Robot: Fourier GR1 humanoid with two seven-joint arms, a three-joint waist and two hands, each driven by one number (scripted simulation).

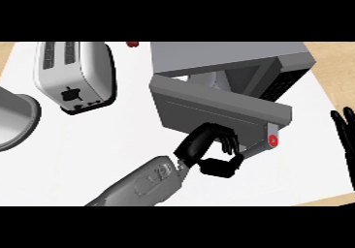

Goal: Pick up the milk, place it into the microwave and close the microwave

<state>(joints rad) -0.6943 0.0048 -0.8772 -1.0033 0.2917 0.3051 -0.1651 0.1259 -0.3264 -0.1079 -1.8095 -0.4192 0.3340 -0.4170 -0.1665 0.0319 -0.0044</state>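
- Head view: left hand (209, 151), fingers curled together on nothing visible, touches the microwave door (216, 107), which is swung partly open.
- Milk can't be made out; microwave (234, 60) behind.
- Right hand (349, 140) rests open at the right edge.
- Toaster (74, 72) stands left.

The robot's left forearm (141, 181) is showing as a rounded shell of glossy grey, catching pale highlights, with a lighter inset panel near the wrist. A dark joint is linking it to the left hand (201, 145), which is wholly black, its blocky, segmented fingers (225, 136) glinting faintly. At the right edge the right hand (350, 145) is appearing equally black, slim and long.
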